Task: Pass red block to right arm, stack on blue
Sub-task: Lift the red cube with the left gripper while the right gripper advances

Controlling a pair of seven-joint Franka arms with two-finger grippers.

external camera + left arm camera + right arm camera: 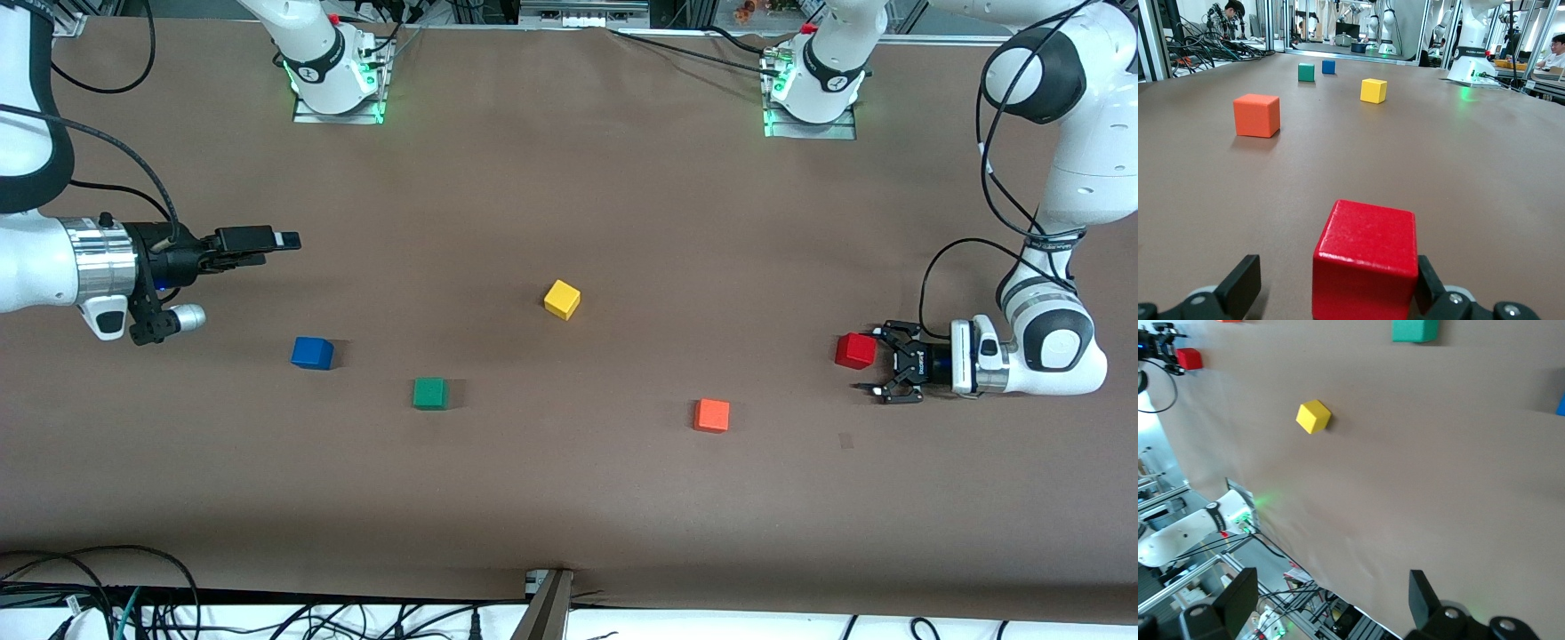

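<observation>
With the red block (855, 350) resting on the worktop (569, 462) at the left arm's end, off-centre within the wide left claw (873, 364), the claw should be centred before closing, while the right claw (286, 240), spread wide, waits.

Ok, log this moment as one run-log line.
left gripper: open at red block, ungrasped | right gripper: open, waiting | blue cube: on table
</observation>
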